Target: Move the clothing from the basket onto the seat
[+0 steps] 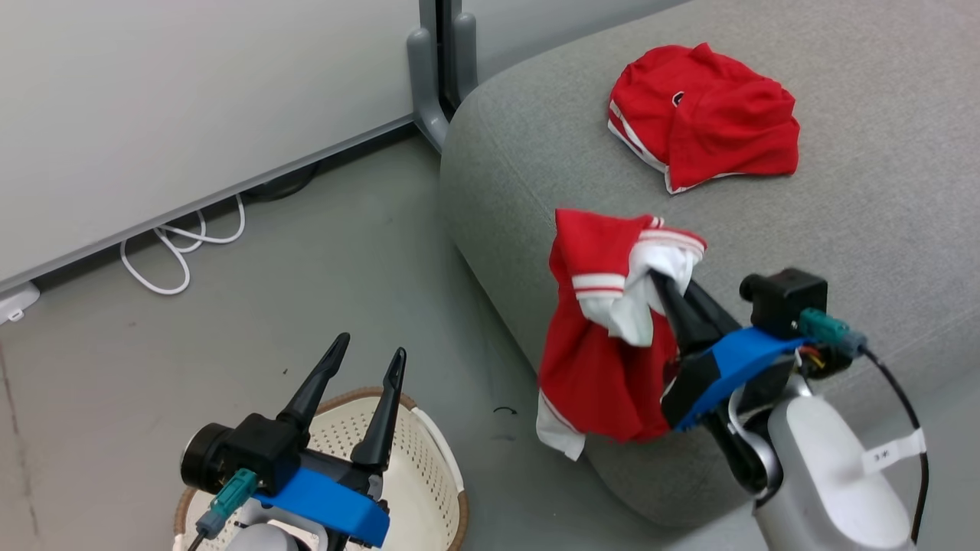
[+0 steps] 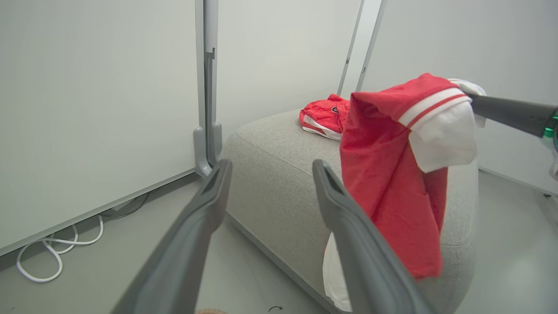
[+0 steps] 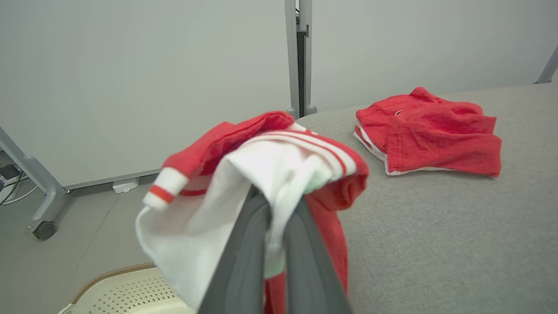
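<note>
My right gripper (image 1: 664,287) has its fingers pressed together on the white trim of a red garment (image 1: 597,360). The garment hangs from them with its long axis vertical, at the near left edge of the seat (image 1: 880,214). Most of the cloth hangs in front of the seat's side and not above its top. The free top surface lies farther and to the right of the fingers, so I judge the carry must go that way before I let go. A second red garment (image 1: 704,126) lies on the far part of the seat. The left gripper (image 1: 372,344) hovers over the basket (image 1: 429,459), fingers apart, holding nothing.
</note>
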`<state>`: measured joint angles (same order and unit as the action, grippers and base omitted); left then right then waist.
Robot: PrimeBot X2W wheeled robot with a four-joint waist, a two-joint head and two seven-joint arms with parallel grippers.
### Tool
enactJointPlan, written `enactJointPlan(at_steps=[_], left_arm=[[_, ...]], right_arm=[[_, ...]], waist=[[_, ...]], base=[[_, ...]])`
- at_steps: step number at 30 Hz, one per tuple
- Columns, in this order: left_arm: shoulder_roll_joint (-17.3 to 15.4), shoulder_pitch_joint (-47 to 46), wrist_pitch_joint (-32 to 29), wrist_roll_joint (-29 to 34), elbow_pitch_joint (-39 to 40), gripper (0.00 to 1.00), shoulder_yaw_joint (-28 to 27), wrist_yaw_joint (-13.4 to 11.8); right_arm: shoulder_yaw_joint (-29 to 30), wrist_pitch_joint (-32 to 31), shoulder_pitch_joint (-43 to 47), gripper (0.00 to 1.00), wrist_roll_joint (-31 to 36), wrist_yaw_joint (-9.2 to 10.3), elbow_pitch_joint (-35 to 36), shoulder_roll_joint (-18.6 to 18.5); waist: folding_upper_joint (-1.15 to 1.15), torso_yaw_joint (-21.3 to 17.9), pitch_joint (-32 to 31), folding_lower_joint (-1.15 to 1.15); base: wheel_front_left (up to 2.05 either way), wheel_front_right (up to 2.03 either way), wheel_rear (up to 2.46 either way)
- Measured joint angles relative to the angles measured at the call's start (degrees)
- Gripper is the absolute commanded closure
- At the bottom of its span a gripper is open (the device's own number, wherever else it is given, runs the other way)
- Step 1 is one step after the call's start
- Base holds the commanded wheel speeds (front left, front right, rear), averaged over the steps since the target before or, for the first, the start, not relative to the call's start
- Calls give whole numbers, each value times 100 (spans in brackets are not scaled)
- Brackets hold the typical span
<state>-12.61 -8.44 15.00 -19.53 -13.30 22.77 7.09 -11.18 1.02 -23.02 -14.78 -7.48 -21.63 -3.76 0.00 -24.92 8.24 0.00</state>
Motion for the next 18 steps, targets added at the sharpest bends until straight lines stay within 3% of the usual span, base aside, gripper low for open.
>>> enactJointPlan(at_steps=[4,7,12,18], left_arm=[[7,-85,-1,35,67,0,-1,2],[-26,-264,0,97,156,0,32,2],[-174,-524,0,176,334,0,55,3],[-358,-875,-2,343,688,0,58,4]], right_arm=[[75,-52,-416,100,-176,0,92,-41],[241,-152,-751,100,-319,0,179,-277],[884,-368,-1538,100,-915,0,480,-612],[1736,-765,-2481,100,-905,0,857,-1201]], waist=[[0,54,173,0],[0,135,387,0],[0,299,873,1],[0,504,1616,1]], base=[[0,0,0],[0,0,0],[0,0,0],[0,0,0]])
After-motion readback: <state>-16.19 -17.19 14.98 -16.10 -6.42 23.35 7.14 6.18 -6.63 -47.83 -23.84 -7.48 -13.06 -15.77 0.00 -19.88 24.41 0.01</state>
